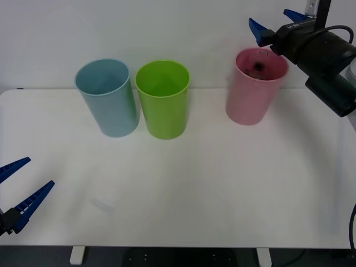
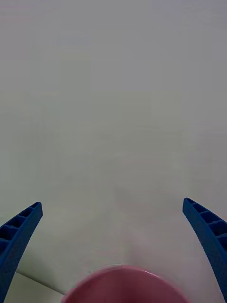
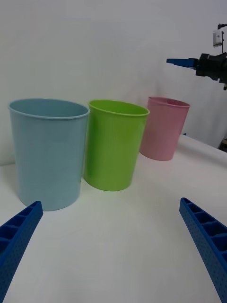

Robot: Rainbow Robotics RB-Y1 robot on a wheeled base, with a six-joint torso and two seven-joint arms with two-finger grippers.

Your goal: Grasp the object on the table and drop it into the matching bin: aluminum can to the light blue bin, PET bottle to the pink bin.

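Down at the near left corner of the white worktop [image 1: 183, 194] the left end effector [image 1: 18, 189] hangs just over the edge, its blue ribbed fingers [image 3: 16, 239] spread wide with nothing between them, pointed toward the row of bins. First in that row stands the light blue bin [image 1: 107, 97], upright, and right beside it, so close their sides nearly meet, the lime green bin [image 1: 163, 99]; both look bare inside from where I stand. A gap of plain worktop follows, then the pink bin [image 1: 255, 86] stands apart toward the far right. Inside it lies something dark, which I take for the PET bottle [image 1: 258, 68] (only a dark patch shows against the pink wall, so I can't tell how it lies). Just above and beyond the pink rim hovers the right end effector [image 1: 278, 21], on its black arm reaching in from the right; its blue fingers [image 2: 208, 236] are parted wide and hold nothing, with the pink rim curving below between them and the pale wall [image 2: 113, 94] beyond.
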